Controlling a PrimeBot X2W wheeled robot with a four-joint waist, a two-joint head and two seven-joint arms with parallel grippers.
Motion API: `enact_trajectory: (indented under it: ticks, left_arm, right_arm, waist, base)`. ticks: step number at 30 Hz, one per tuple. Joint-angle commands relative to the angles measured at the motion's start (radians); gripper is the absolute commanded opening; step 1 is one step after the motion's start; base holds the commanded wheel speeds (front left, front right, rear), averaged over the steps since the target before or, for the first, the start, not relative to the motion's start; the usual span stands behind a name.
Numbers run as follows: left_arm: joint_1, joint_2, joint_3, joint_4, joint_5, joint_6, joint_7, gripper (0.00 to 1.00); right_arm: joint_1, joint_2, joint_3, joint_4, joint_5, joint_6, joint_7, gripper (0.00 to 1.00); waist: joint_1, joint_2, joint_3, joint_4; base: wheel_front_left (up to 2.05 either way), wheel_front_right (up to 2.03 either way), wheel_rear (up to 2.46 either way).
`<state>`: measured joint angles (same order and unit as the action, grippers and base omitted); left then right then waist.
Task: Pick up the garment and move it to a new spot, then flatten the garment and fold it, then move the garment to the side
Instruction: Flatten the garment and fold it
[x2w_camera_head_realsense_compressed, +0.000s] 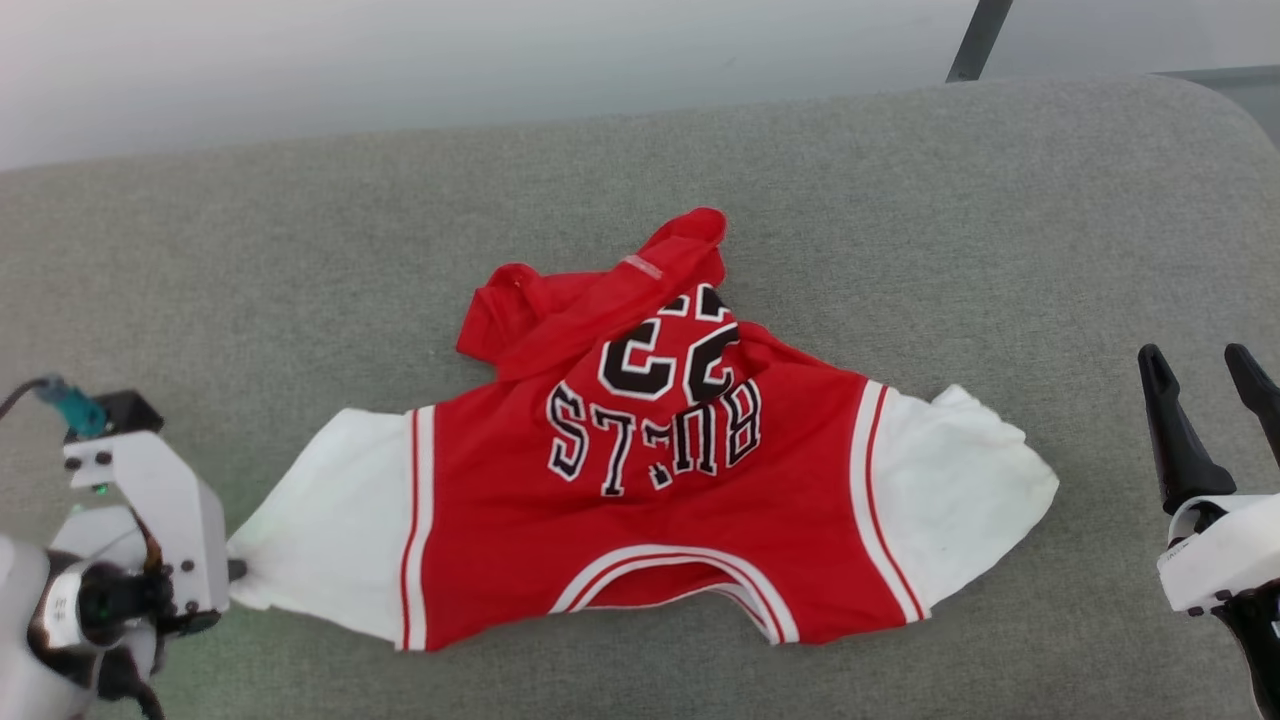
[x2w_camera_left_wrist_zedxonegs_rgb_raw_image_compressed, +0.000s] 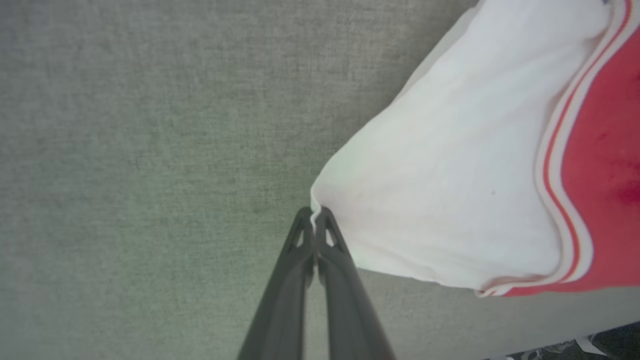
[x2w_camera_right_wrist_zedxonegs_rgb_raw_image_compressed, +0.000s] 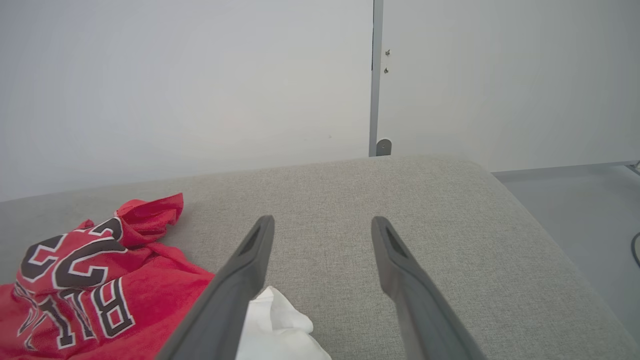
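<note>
Bare test room, lab-like: grey upholstered cushion (x2w_camera_head_realsense_compressed: 300, 250), plain white wall panels (x2w_camera_right_wrist_zedxonegs_rgb_raw_image_compressed: 200, 75), 1 metal post (x2w_camera_right_wrist_zedxonegs_rgb_raw_image_compressed: 376, 75) at the seam, pale floor (x2w_camera_right_wrist_zedxonegs_rgb_raw_image_compressed: 575, 200).

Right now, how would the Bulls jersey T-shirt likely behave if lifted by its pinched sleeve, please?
Probably floppy: the jersey T-shirt lies rumpled, its far end bunched over the print. Lifted by the left gripper, it would likely sag and trail. Only a sleeve edge is pinched, so it might slip.

Head overhead; wrists low, apparently close, sharing garment (x2w_camera_head_realsense_compressed: 640, 500).
</note>
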<state>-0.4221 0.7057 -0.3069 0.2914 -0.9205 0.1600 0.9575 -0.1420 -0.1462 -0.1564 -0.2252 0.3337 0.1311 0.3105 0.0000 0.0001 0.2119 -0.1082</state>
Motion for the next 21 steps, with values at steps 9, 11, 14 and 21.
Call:
enact_trajectory:
  ticks: [9, 11, 14, 21]
  left_arm:
    - [0.086, 0.016, 0.023, 0.002, -0.010, 0.045, -0.012, 0.00]
    - [0.093, 0.005, 0.029, -0.005, -0.017, 0.045, -0.026, 0.00]
    - [0.096, -0.002, 0.038, -0.018, -0.021, 0.044, -0.051, 0.44]
    - [0.097, -0.009, 0.053, -0.067, -0.017, 0.025, -0.106, 1.00]
  right_arm:
    - [0.011, 0.001, 0.004, 0.004, -0.005, -0.001, 0.016, 1.00]
    - [0.010, 0.001, 0.007, 0.007, -0.005, -0.001, 0.018, 1.00]
    - [0.008, -0.003, 0.016, 0.011, -0.001, -0.001, 0.020, 1.00]
    - [0.008, -0.017, 0.038, 0.027, 0.011, -0.001, 0.006, 1.00]
  waist:
    - [0.0000, -0.0001, -0.015, 0.013]
    - [0.0000, -0.0001, -0.021, 0.018]
    - [0.0000, -0.0001, -0.031, 0.024]
    - [0.0000, -0.0001, -0.072, 0.036]
  base:
    - [0.00, 0.00, 0.00]
    - [0.00, 0.00, 0.00]
    - [0.00, 0.00, 0.00]
    - [0.00, 0.00, 0.00]
